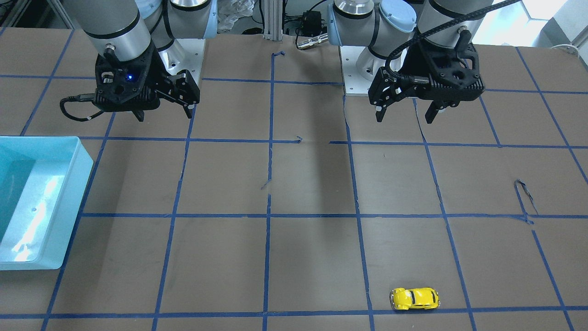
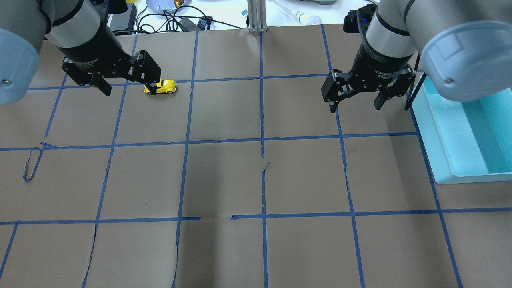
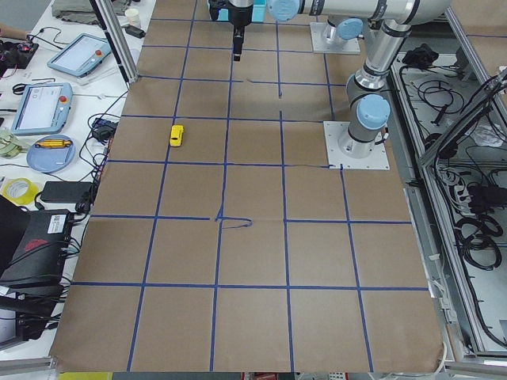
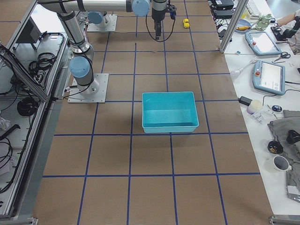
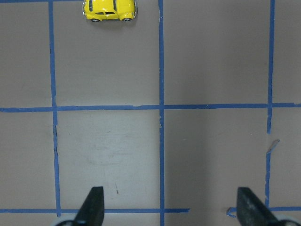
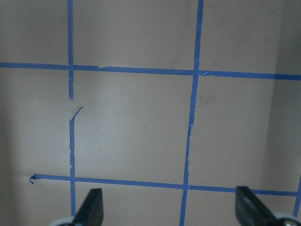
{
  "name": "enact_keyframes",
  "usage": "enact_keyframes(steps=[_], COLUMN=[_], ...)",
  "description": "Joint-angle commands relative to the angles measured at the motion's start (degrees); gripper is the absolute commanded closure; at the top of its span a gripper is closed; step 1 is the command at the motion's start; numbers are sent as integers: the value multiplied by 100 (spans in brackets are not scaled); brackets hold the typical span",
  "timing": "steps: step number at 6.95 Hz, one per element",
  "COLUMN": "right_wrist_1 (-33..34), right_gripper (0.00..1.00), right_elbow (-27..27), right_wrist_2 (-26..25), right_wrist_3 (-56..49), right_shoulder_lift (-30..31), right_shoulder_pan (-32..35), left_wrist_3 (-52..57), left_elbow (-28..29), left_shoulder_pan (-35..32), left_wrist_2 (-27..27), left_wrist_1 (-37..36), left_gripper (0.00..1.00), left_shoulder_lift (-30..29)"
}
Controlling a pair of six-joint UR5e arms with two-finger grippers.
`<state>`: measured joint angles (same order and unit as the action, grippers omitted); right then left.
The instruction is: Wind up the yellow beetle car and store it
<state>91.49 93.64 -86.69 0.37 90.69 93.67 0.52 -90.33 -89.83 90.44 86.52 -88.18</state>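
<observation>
The yellow beetle car (image 1: pixel 415 299) stands on its wheels on the brown paper near the table's far edge, on my left side. It also shows in the overhead view (image 2: pixel 161 87) and at the top of the left wrist view (image 5: pixel 110 10). My left gripper (image 1: pixel 406 115) is open and empty. It hangs well above the table, short of the car, which lies farther out from my base (image 2: pixel 128 89) (image 5: pixel 171 209). My right gripper (image 1: pixel 163 115) is open and empty, high over bare paper (image 2: pixel 355 106) (image 6: pixel 171 209).
A light blue empty bin (image 2: pixel 460 132) sits on my right, just beside the right gripper (image 1: pixel 36 197). Blue tape lines grid the brown paper, which has small tears (image 2: pixel 32 164). Tablets and cables lie beyond the far edge (image 3: pixel 47 103).
</observation>
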Motion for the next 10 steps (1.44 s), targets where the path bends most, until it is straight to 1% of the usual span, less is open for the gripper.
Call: enact_keyframes(steps=[1,4,5,6,10], right_wrist_1=[88,53,62,79,71], right_gripper=[0,0,0,0,0], right_elbow=[-13,-13,-4,22,49], right_wrist_2=[-14,-40,-110,-50,-120], right_wrist_3=[-28,-230,-213,-152,-204], right_shoulder_lift=[-25,-16,1,19,37], right_shoulder_pan=[-94,-297,-280,-271,-262], left_wrist_3=[0,9,9,18,18], left_elbow=[7,-2,-2,-2,-11], left_shoulder_pan=[0,-8,-8,-8,-8], left_wrist_2=[9,0,0,0,-9], left_wrist_1=[-56,-83,-83,-83,-83], left_gripper=[0,0,0,0,0], left_shoulder_lift=[3,-32,-32,-32,-41])
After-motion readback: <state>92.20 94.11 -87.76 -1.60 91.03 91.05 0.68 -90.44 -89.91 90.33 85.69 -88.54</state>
